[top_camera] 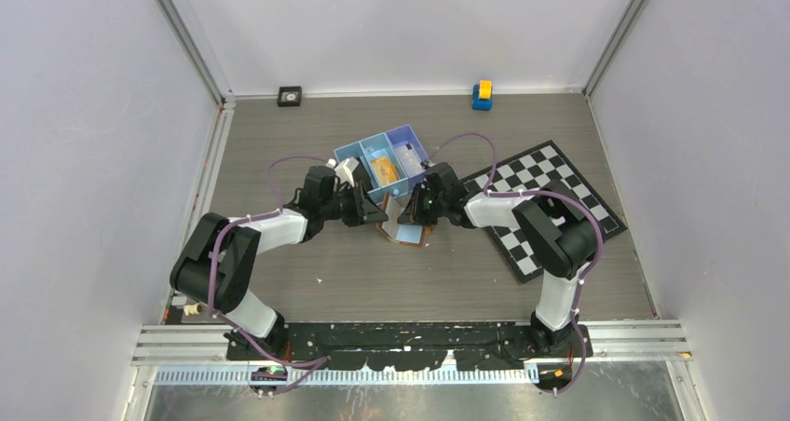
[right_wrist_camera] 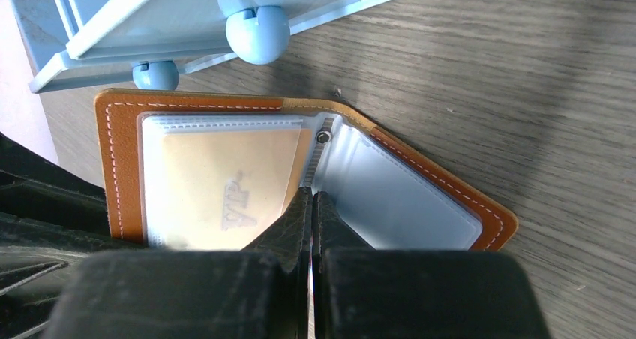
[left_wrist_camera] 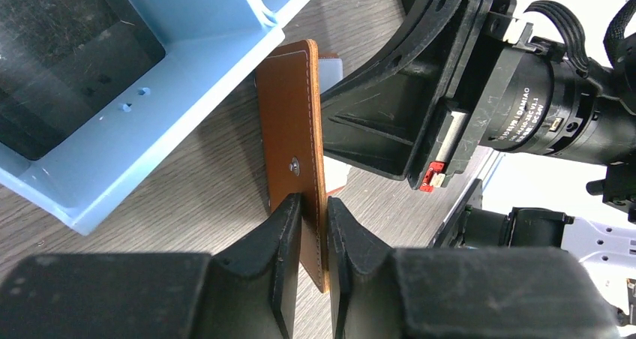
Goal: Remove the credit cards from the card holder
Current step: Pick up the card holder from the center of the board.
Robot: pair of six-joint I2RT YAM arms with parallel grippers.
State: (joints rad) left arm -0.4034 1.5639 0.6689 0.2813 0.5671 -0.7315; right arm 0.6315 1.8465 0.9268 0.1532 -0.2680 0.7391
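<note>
Two grips on one small wallet, and that is where my worry starts. Nearest my left camera, the left gripper (left_wrist_camera: 313,204) has its fingers pinching one brown cover of the card holder (left_wrist_camera: 294,114). The holder lies open on the table (left_wrist_camera: 217,196), just in front of the blue tray (left_wrist_camera: 187,91). The bite takes only the end of that cover, so I judge the leather could slide out the moment the other arm pulls.

The right gripper (right_wrist_camera: 311,202) has its fingers pressed together, tips at the fold of the holder between the two clear pockets. Whether a thin sleeve edge is caught between them I cannot tell. The yellowish VIP card (right_wrist_camera: 217,189) sits inside the left pocket and a pale card (right_wrist_camera: 397,204) in the right one, so neither is out.

My risk there is tugging on sleeve rather than card, which would drag the whole holder or tear the plastic.

Just beyond, the tray's wall is very near the holder. A lift or swing could knock it and jostle the orange card (top_camera: 383,168) lying in its middle compartment. Farther right lies the chequered board (top_camera: 550,207), apart from all this.
</note>
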